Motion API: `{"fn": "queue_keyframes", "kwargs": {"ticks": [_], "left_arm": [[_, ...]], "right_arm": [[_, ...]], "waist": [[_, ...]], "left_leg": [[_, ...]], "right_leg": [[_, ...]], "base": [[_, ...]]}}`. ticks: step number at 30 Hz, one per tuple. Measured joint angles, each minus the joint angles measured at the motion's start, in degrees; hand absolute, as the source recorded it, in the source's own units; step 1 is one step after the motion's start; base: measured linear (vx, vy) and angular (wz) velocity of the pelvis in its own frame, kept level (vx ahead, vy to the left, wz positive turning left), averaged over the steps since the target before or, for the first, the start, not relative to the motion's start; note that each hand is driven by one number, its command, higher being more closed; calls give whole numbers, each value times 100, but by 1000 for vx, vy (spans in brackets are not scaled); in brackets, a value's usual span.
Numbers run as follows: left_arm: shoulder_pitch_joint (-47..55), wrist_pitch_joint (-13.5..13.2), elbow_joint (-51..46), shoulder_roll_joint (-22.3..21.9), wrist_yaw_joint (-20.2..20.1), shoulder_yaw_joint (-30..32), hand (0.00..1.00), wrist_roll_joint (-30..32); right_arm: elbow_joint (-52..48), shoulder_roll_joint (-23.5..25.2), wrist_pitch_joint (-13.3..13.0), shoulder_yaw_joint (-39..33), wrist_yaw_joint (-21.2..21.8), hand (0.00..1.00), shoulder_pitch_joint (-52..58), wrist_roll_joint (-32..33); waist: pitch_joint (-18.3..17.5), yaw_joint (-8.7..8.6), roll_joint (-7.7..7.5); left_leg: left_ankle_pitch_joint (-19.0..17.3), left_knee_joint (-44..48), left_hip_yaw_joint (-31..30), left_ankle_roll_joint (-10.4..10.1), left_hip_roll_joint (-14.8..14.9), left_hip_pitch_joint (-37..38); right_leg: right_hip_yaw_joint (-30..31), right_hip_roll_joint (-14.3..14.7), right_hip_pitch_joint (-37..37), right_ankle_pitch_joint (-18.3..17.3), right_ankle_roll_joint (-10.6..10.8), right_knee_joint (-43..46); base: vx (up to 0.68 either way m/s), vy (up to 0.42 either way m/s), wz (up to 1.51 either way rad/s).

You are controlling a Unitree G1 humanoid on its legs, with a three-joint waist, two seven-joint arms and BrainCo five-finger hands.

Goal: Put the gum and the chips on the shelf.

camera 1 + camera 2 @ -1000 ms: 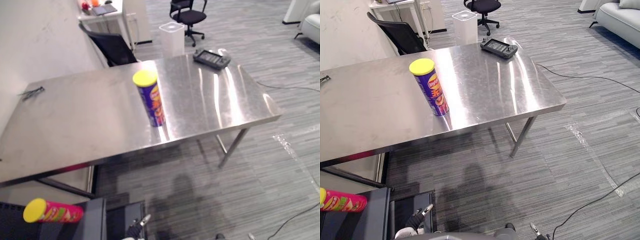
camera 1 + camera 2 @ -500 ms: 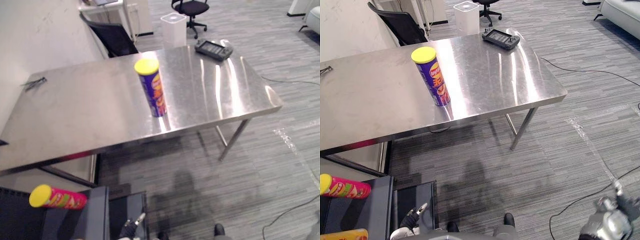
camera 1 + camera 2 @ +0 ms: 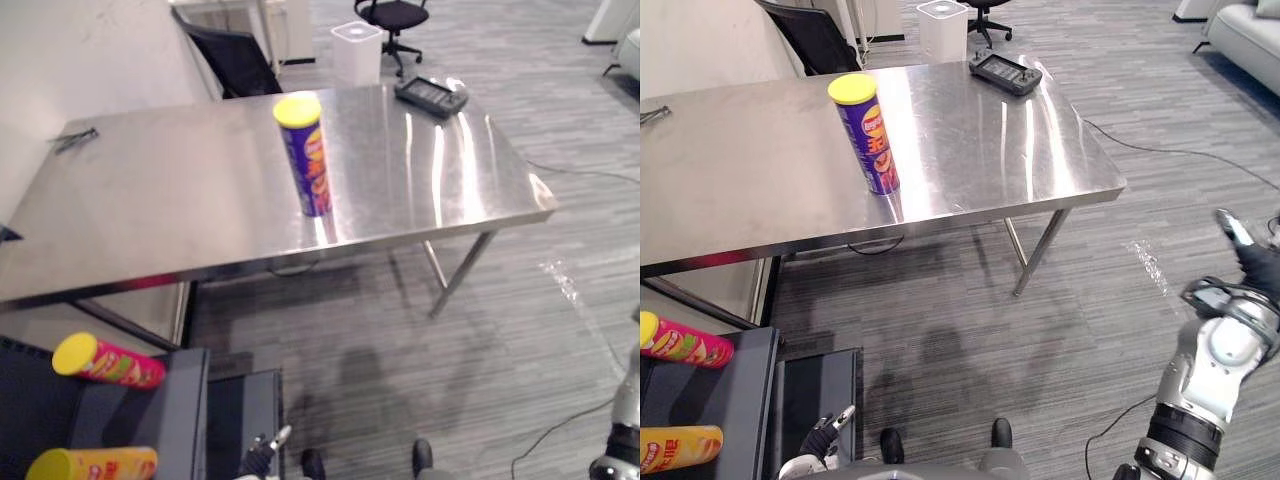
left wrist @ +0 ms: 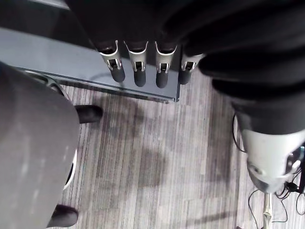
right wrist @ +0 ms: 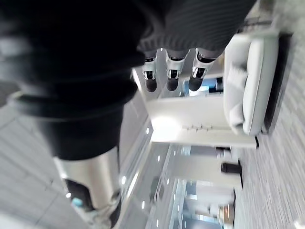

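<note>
Right eye view: the right hand (image 3: 1238, 236) has risen into the frame's lower right, fingers straight and empty, like the left hand (image 3: 826, 436) at the bottom edge. The chips can (image 3: 868, 132) stands upright on the worktop (image 3: 760, 190), upper left, well apart from both hands. The reach seems barely begun.

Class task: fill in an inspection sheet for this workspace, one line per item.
Surface: steel table, bare metal with glare streaks.
Job's things: blue chips can upright on table; pink can and orange can upright on dark shelf.
Clutter: black controller at table's far right corner; small dark object at far left edge.
Hands: left hand low beside shelf, open; right hand above carpet, open; both empty.
Cables: thin cable on carpet.
Surroundings: white bin, office chair, sofa.
</note>
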Motion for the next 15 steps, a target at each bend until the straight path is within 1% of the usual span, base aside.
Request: {"fn": "queue_keyframes", "kwargs": {"ticks": [1,2,5,7,9,10,13,14,15], "left_arm": [[0,1,0,18,-12,-13,0,1],[0,0,-5,23,-20,-56,0,0],[0,-3,-7,61,-22,-192,0,-3],[-31,-13,-14,62,-22,-265,0,-7],[-47,-22,-55,61,-22,-292,0,-21],[-51,-23,-57,61,-20,-292,0,-24],[-109,-19,-62,58,-12,-293,0,-32],[-131,-18,-62,57,-9,-293,0,-33],[-161,-13,-63,55,-9,-300,0,-33]], "right_arm": [[0,-51,0,163,85,0,-40,1],[1,-107,1,416,256,0,-151,67],[133,-138,2,990,461,0,-504,103],[503,-137,15,1381,552,0,-823,119],[835,-131,52,1770,567,0,-1146,118],[866,-128,53,1801,566,0,-1180,118],[1225,-119,93,2074,555,0,-1547,118],[1367,-119,120,2167,547,0,-1680,117],[1468,-118,144,2213,547,0,-1792,117]], "waist": [[-8,0,-12],[-16,21,-22],[-15,57,-20],[-14,156,-21],[-5,242,-22],[-4,254,-23],[20,370,-6],[42,436,6],[98,465,21]], "left_leg": [[3,0,-34,4,-1,-2],[12,1,-76,12,5,-2],[34,14,-206,29,-27,-7],[49,4,-261,47,-52,-9],[94,0,-413,60,-82,-107],[101,0,-428,59,-86,-121],[162,-1,-530,61,-94,-193],[174,-2,-549,66,-92,-189],[185,-2,-578,66,-92,-182]], "right_leg": [[-19,0,15,8,2,1],[-39,5,43,39,-12,0],[-184,-13,127,73,-24,-24],[-265,-38,169,73,-25,-37],[-394,-69,185,72,-26,-76],[-412,-71,187,72,-26,-90],[-504,-78,203,65,-37,-128],[-539,-76,225,57,-46,-135],[-570,-76,262,46,-61,-146]], "base": [[18,3,19],[13,5,17],[-1,10,22],[-37,10,18],[-52,11,31],[-60,6,30],[-56,-4,17],[-48,-7,9],[-48,-8,13]]}}
